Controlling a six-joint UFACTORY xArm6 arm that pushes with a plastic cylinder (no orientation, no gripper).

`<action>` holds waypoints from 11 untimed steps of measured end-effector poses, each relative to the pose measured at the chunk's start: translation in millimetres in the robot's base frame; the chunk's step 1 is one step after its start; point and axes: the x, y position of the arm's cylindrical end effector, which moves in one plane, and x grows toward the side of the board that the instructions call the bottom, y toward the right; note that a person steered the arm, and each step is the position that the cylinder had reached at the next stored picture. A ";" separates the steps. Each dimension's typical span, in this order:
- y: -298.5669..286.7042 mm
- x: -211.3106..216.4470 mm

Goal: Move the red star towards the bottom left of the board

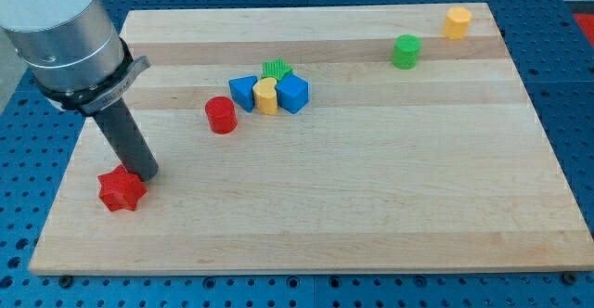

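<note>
Board (371, 187): pale wood showing smooth matt grain. Red star (122, 189): looking like matt plastic. Rod's tip (145, 173): appearing dark and matt below a brushed metal collar (65, 39).

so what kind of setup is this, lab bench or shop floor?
Probably a lab bench: a wooden board lies on a blue perforated tabletop, with toy-like blocks such as the red star beside my tip.

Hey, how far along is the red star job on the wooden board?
Mostly done: the red star block lies near the wooden board's left edge, low in the view, far from the red cylinder. In hand: my tip sits against its upper right. Left: a short push toward the bottom-left corner.
</note>
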 end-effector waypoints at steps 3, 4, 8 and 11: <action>12.2 -6.4; 10.3 -7.7; 1.4 18.3; 22.9 18.4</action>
